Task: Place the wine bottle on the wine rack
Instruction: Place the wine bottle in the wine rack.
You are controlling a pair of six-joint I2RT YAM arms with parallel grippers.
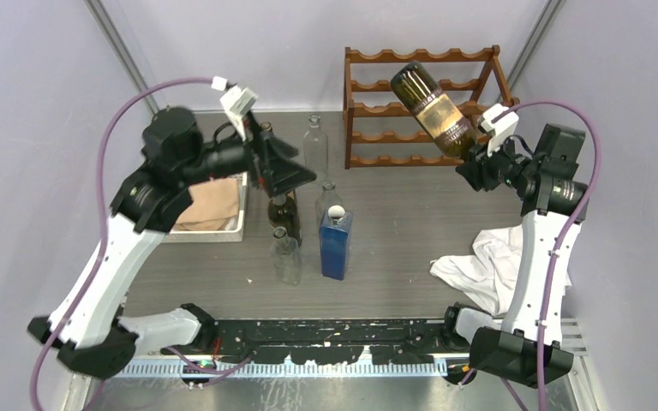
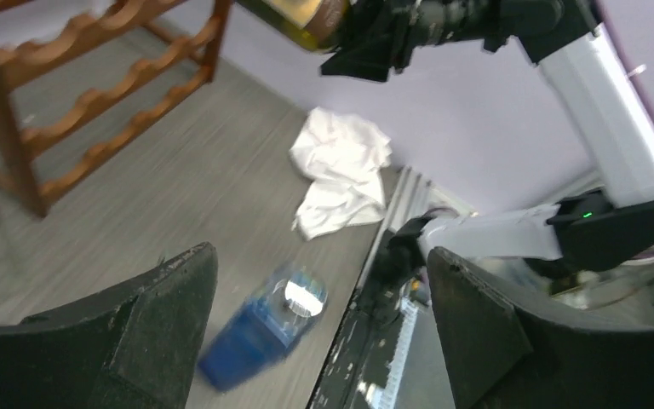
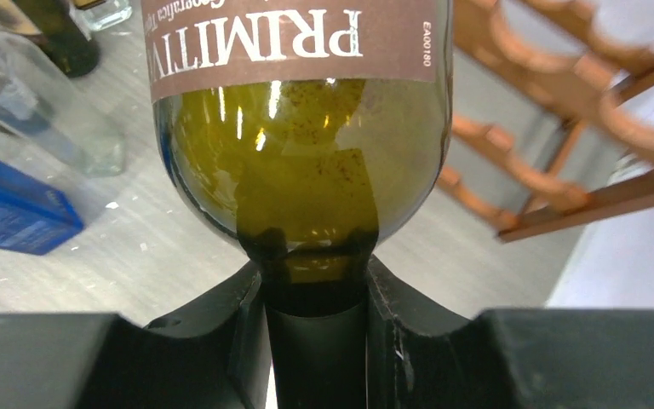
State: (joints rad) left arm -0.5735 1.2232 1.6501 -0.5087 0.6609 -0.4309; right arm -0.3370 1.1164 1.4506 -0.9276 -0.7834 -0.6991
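Green wine bottle (image 1: 435, 111) is hanging tilted in the air by the wine rack (image 1: 377, 56), right hand (image 1: 478, 158) clamping its neck. Needs levelling over one cradle before lowering. Left hand (image 1: 290, 175) gaping, empty.

Bright, even light, with glare streaks on the wine bottle (image 3: 306, 170), and the left wrist view is blurred.

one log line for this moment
right gripper: shut on wine bottle neck, held up near wine rack | left gripper: open, empty | bottle not yet racked
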